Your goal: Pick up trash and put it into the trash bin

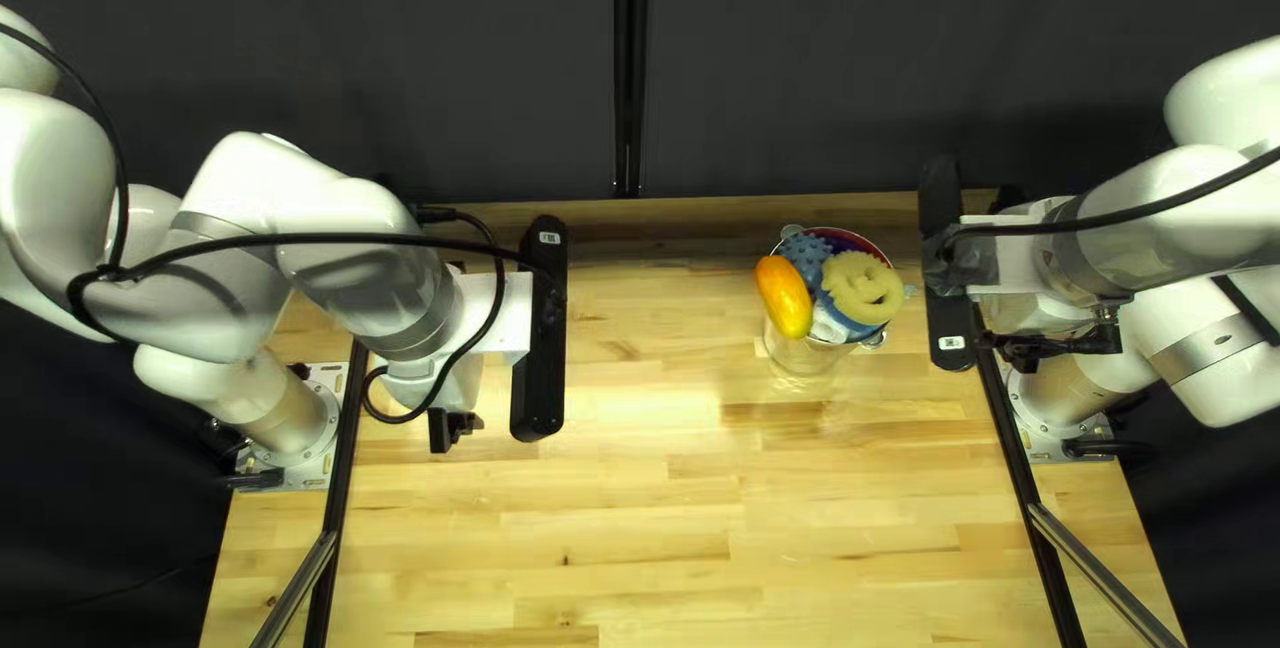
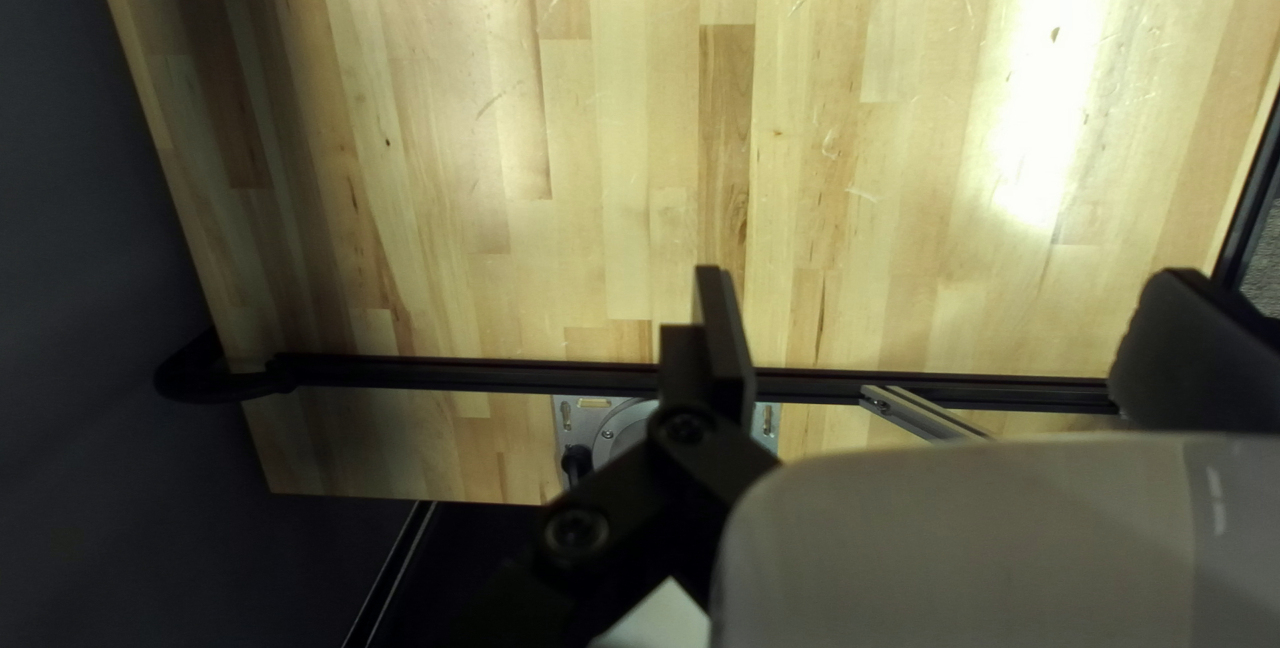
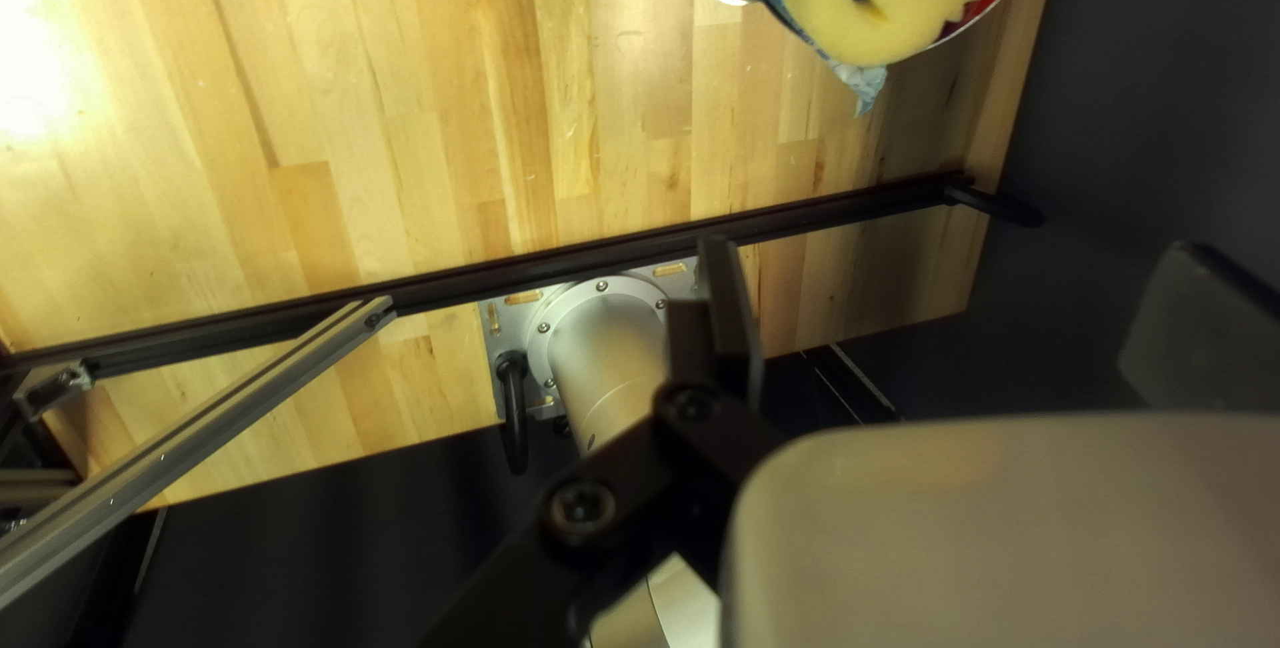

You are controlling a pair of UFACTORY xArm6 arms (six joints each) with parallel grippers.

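Currently, right gripper (image 3: 956,262): fingers held wide apart, nothing caught between them; raised above the right side of the counter (image 1: 640,528).
Clear container (image 1: 791,358): found ahead of the right gripper, just beside it in the top left view; seemingly stood upright, heaped to the rim, and taken to be the trash bin.
Nearer arm: the right one; the left gripper is parted from the container by a broad stretch of wood.
Yellow ring (image 1: 864,288): laid on top of the heap, on the side turned toward the right gripper.
Blue wrapping (image 3: 867,82): crumpled under the ring, with a scrap hung over the rim.
Spiky blue ball (image 1: 804,255): lodged toward the counter's far edge, beside the ring.
Orange oblong (image 1: 784,298): set on the side away from the right gripper; its long axis is run roughly far to near, almost in line with the spread of the right fingers, so a marked wrist turn would be needed for a pinch across it.
Left gripper (image 2: 943,286): fingers parted, nothing held.
Stage: no loose trash is seen, so placing is judged done or nearly so; pieces could be spilled if the heap were nudged.
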